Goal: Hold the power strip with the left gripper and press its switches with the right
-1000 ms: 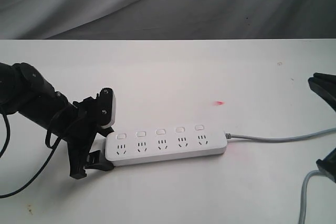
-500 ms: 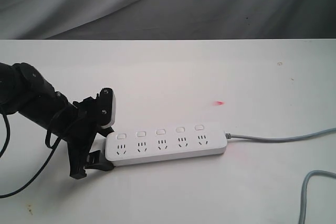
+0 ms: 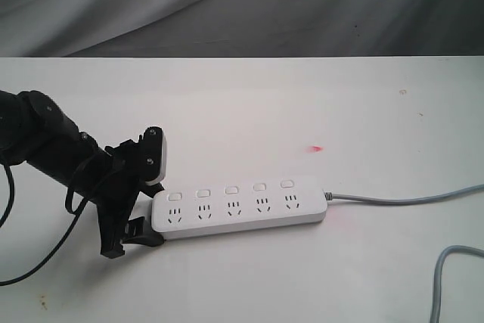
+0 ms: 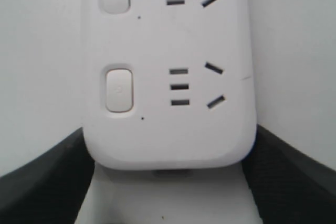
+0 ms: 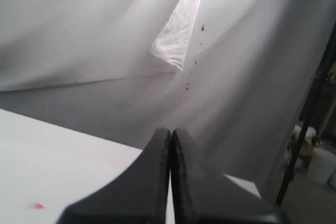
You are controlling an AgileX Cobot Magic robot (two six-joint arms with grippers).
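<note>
R jaws gone from ext. view, pressed closed; L jaws clamp power strip (image 3: 238, 206) end.

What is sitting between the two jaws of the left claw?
The cordless rounded end of the power strip, with the left claw apparently pressing both its sides; the left wrist view shows it.

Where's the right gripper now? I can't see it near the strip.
The black two-jaw right gripper is outside the exterior view. Its wrist view shows it shut above the white table, facing the pale draped curtain.
</note>
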